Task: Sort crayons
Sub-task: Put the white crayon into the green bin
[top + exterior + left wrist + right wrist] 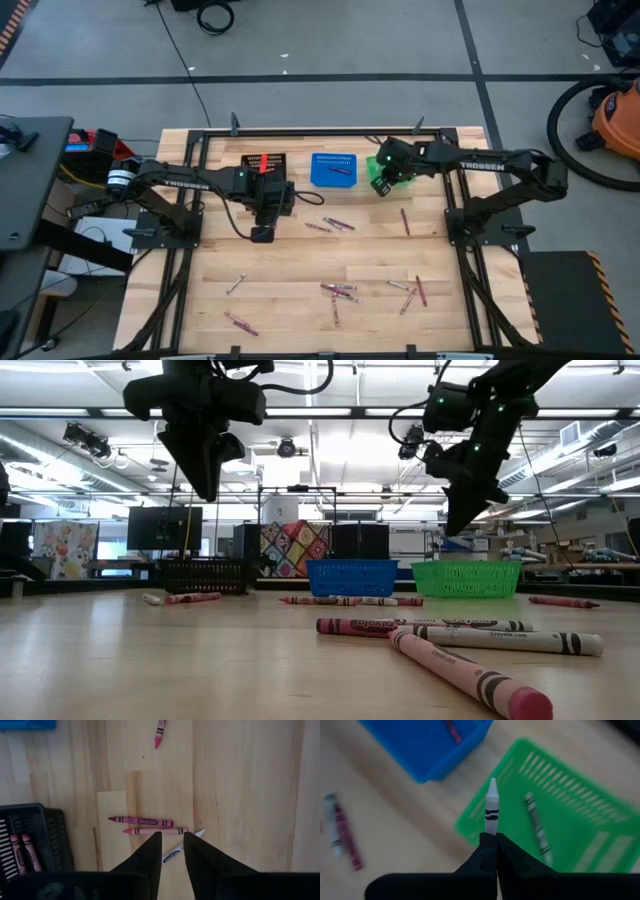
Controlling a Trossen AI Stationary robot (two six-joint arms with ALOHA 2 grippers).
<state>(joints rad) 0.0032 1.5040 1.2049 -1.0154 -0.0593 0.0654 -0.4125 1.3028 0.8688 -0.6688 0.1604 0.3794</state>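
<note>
Crayons lie scattered on the wooden table, among them a pair in the middle and a cluster nearer the front. At the far side stand three mesh baskets: black, blue and green. My right gripper hovers above the green basket's edge, shut on a white crayon. Another pale crayon lies inside that basket. My left gripper hangs open beside the black basket, above a magenta crayon, a pink one and a white one, touching none. My right gripper pinches the white crayon by its blunt end between the two fingertips. The crayon lies along the fingers and sticks out beyond them, with its pointed tip leading. It is lifted clear, slanting down over the green basket's edge.
More crayons lie loose at the right, front right and front left. The black basket holds pink crayons, and the blue basket holds a red one. Bare wood lies between the crayon groups.
</note>
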